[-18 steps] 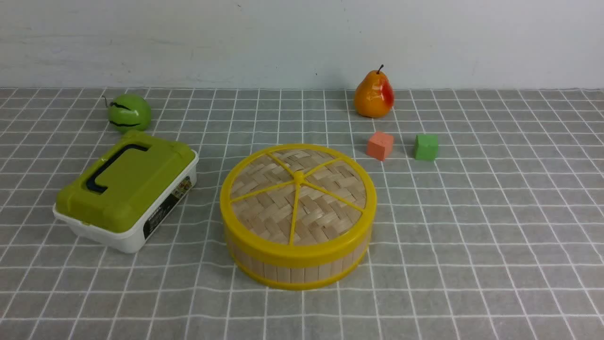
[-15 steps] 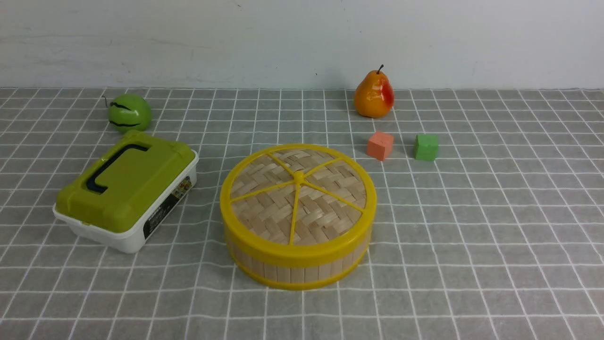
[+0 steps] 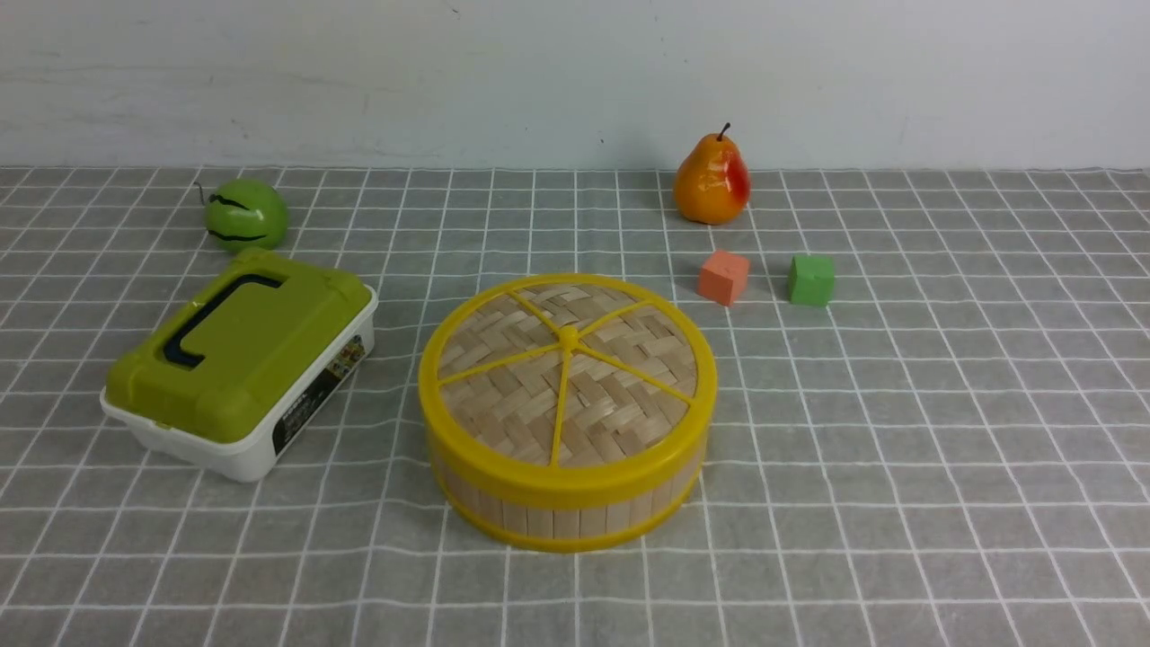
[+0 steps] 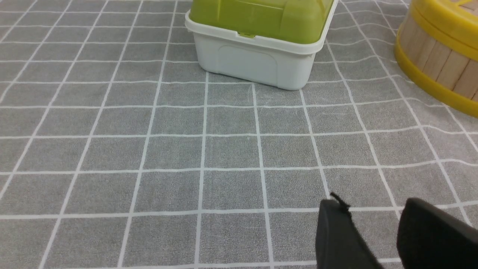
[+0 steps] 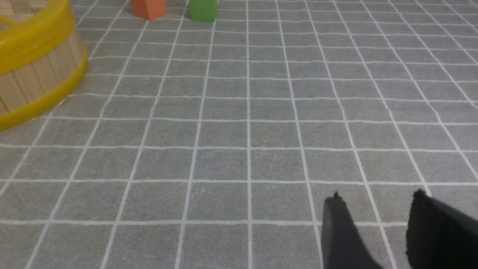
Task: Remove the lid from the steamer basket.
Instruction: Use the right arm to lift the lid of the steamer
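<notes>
Right wrist view: steamer basket (image 5: 41, 78) under its lid (image 5: 41, 35), well apart from the parted, empty fingers (image 5: 345, 231)

A tabletop (image 3: 898, 467) against a plain wall (image 3: 359, 81); room type unclear.

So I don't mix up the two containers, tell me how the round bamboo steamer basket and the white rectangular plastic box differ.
The round bamboo steamer basket has slatted walls; the white rectangular plastic box has smooth ones.
The basket's lid is woven bamboo with yellow spokes; the box's is green with a dark handle.
The basket is wider than the box.
Both sit lidded on the gridded surface.
</notes>
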Available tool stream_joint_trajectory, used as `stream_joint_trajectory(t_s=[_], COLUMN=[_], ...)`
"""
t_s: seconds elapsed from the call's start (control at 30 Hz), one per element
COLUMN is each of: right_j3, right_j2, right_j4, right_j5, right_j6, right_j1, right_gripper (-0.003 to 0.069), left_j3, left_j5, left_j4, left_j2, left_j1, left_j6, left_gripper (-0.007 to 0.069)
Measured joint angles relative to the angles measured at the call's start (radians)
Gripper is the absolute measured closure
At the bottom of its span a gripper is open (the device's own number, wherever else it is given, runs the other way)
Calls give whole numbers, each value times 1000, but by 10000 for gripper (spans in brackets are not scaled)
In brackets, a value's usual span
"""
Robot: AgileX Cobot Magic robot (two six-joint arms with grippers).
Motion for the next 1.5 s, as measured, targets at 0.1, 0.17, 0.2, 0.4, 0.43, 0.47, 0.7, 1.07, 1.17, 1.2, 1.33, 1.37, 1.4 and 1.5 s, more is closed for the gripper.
stream_joint_trajectory(t_s=[0.1,0.17,0.2,0.4,0.43,0.47,0.7,1.07,1.17,1.2,1.33,1.37,1.4,1.5], right_j3=[0,0,0,0,0,0,0,0,0,0,0,0,0,0], right_j2=[0,0,0,0,0,0,0,0,0,0,0,0,0,0], right_j4=[0,0,0,0,0,0,-4,-7,-12,-12,-14,-14,-13,27], right_j5=[0,0,0,0,0,0,0,0,0,0,0,0,0,0], right_j6=[0,0,0,0,0,0,0,0,0,0,0,0,0,11], right_j1=[0,0,0,0,0,0,0,0,0,0,0,0,0,0], right_gripper=[418,418,418,418,418,418,418,418,418,418,418,418,418,418], left_j3=[0,0,0,0,0,0,0,0,0,0,0,0,0,0], left_j5=[0,0,0,0,0,0,0,0,0,0,0,0,0,0], left_j4=[0,0,0,0,0,0,0,0,0,0,0,0,0,0], left_j2=[0,0,0,0,0,0,0,0,0,0,0,0,0,0], left_j1=[0,0,0,0,0,0,0,0,0,0,0,0,0,0], left_j6=[0,0,0,0,0,0,0,0,0,0,0,0,0,0], left_gripper=[386,386,386,386,386,386,386,386,386,386,386,386,386,386])
